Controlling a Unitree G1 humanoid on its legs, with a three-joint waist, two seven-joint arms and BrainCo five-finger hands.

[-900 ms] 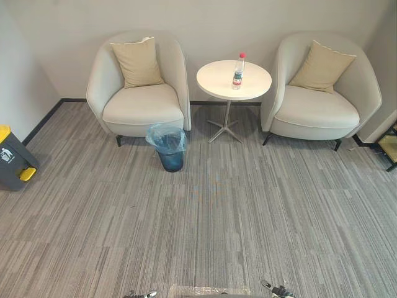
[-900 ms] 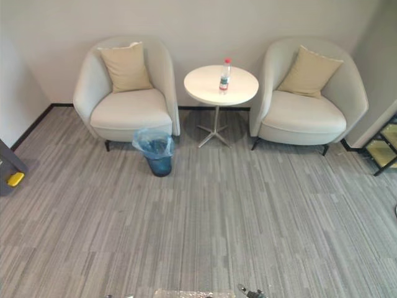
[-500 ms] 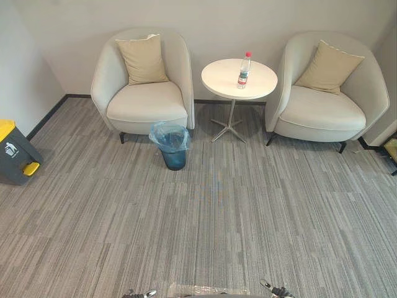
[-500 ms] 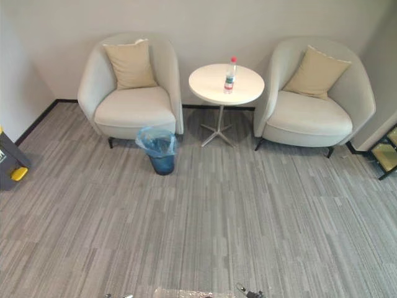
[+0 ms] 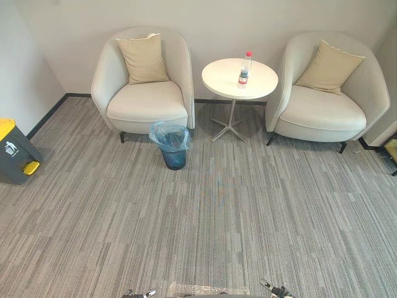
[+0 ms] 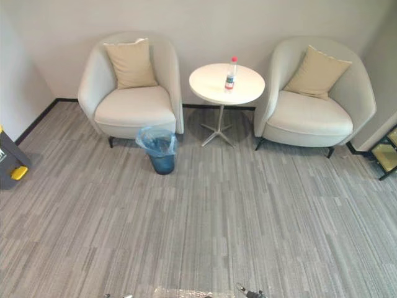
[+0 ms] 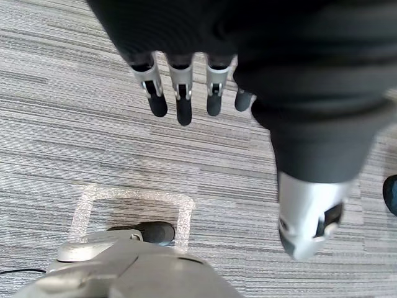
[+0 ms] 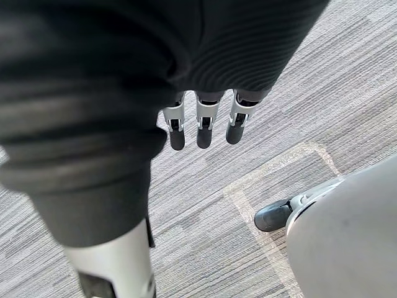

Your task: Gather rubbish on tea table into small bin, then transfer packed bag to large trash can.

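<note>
Left hand [image 7: 183, 93], right hand [image 8: 203, 125] relaxed (empty), bottle [image 5: 244, 70] on table [image 5: 222, 78]

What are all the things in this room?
cream rounded armchairs: two, cream, flanking the table
tan square cushions: two, tan, one per armchair
round white tea table: one, white, between armchairs
clear red-capped plastic bottle: one, clear, upright on table
small blue bag-lined bin: one, blue, before left armchair
large dark grey yellow-lidded trash can: one, grey, far left
grey striped carpet: one, grey, floor
left robot hand: one, silver, open above carpet
right robot hand: one, silver, open above carpet
</note>
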